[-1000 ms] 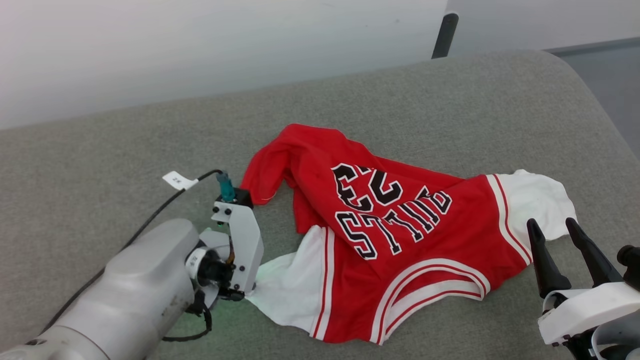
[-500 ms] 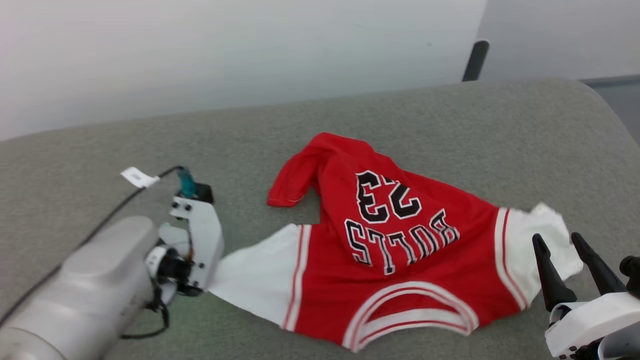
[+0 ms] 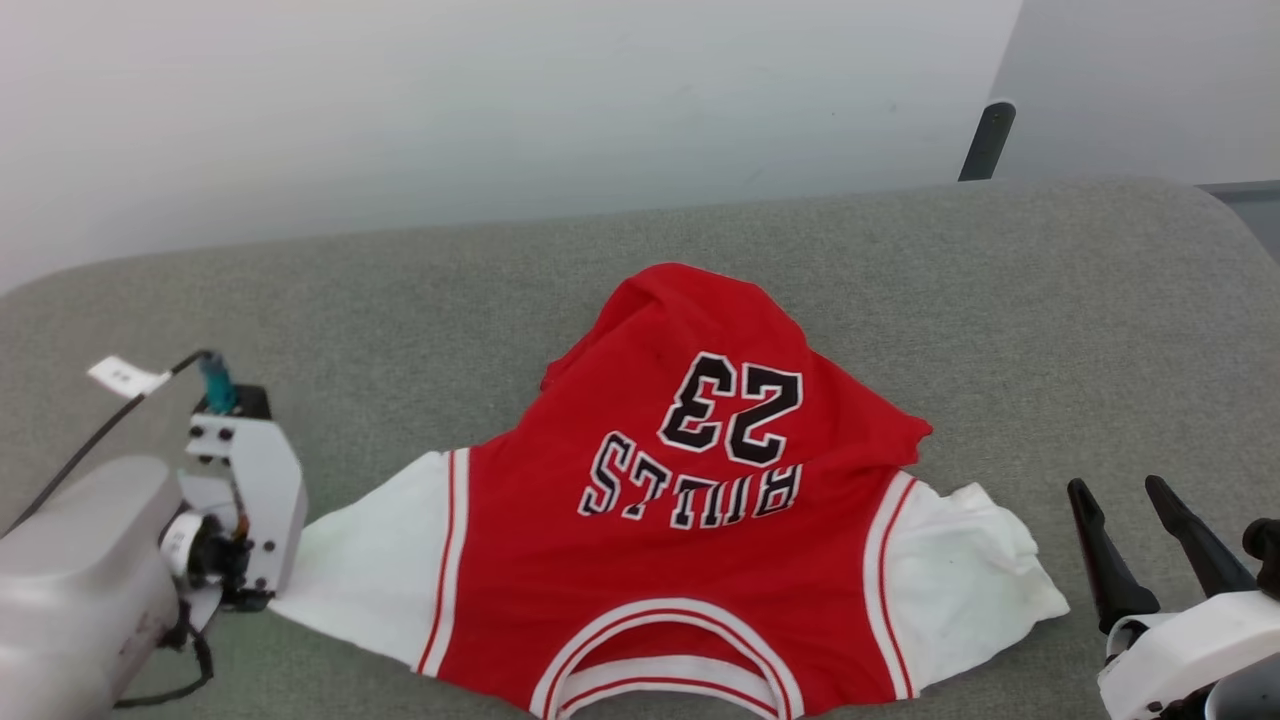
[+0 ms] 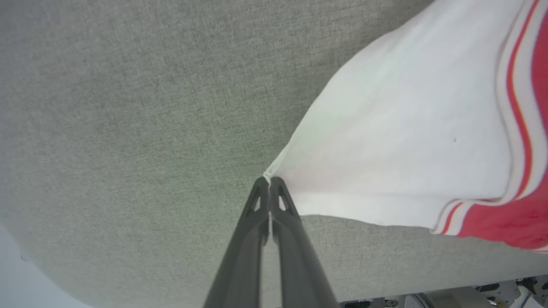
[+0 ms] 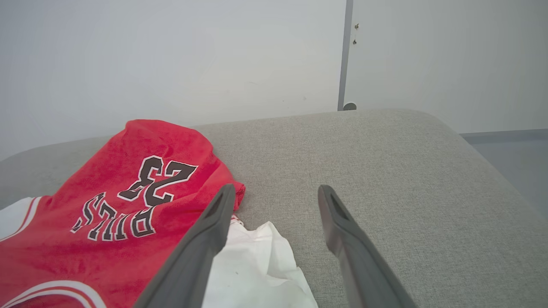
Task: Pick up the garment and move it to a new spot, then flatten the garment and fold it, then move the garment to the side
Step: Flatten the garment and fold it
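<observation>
The garment [image 3: 690, 520], a red jersey with white sleeves, striped trim and black letters over a 23, lies front up on the grey padded surface [image 3: 1050, 300], collar toward me. My left gripper [image 3: 268, 598] is at the far left, shut on the tip of the garment's white sleeve [image 4: 406, 149]. In the left wrist view the left gripper [image 4: 269, 182] pinches that sleeve corner and the cloth runs taut from it. My right gripper [image 3: 1117, 490] stands open at the lower right, just right of the other white sleeve [image 3: 965, 570]. Seen from the right wrist, the right gripper [image 5: 276, 190] holds nothing, with the garment [image 5: 128, 205] to its left.
A pale wall rises behind the padded surface. A dark post [image 3: 985, 140] stands past its far right corner. The surface rounds off and drops to the floor at the right [image 5: 505, 188]. Bare grey cloth lies left and beyond the garment.
The head camera has shifted. My left gripper has pulled the sleeve leftward, dragging the garment left and spreading its body; the other sleeve has slid away from the right gripper's fingers, which stay open.
</observation>
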### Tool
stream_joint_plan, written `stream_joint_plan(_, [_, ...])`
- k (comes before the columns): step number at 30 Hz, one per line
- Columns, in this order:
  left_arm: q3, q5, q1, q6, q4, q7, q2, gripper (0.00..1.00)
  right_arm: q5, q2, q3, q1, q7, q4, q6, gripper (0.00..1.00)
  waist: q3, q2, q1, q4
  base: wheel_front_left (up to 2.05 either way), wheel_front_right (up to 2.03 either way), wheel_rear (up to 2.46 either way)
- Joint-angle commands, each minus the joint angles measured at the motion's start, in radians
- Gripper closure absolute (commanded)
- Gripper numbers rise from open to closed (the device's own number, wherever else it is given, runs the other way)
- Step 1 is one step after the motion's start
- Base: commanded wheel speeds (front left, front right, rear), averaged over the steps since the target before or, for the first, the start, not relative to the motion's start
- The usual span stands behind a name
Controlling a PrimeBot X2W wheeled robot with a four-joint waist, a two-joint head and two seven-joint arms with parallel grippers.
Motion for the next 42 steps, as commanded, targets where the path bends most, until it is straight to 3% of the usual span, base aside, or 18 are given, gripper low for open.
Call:
stream_joint_plan(1, [0.006,-0.009,0.021,0.011,0.008,-0.008,0.008,1.0,0.007,-0.006,-0.003,0.007,0.003,-0.003,-0.001,0.0,0.005,0.0,0.0,0.0,0.0,0.0,0.0])
stream_joint_plan(8, [0.027,-0.028,0.053,0.024,0.012,-0.052,-0.008,1.0,0.002,-0.004,-0.002,-0.003,0.003,-0.003,-0.001,0.0,0.012,0.0,0.0,0.009,0.0,0.0,0.0])
stream_joint_plan(11, [0.036,-0.028,0.047,0.024,0.007,-0.081,-0.016,0.15,0.0,-0.002,0.0,-0.004,0.005,-0.005,-0.001,0.0,0.004,0.0,0.0,0.016,0.0,0.0,0.0])
stream_joint_plan(12, [0.039,-0.023,0.042,0.023,0.004,-0.095,-0.016,0.0,0.001,-0.003,-0.001,-0.003,0.003,-0.004,-0.001,0.0,0.0,0.0,0.0,0.019,0.0,0.0,0.0])
stream_joint_plan(26, [0.047,0.018,0.061,0.01,-0.08,-0.239,0.01,0.0,-0.005,0.001,-0.013,0.037,-0.028,-0.031,-0.001,0.0,-0.067,0.0,0.0,0.047,0.0,0.0,0.0])
stream_joint_plan(42, [0.013,0.022,0.099,-0.001,-0.065,-0.194,0.022,0.0,0.006,-0.002,-0.018,0.005,-0.01,-0.084,-0.001,0.0,0.013,0.0,0.0,-0.036,0.0,0.0,0.0])
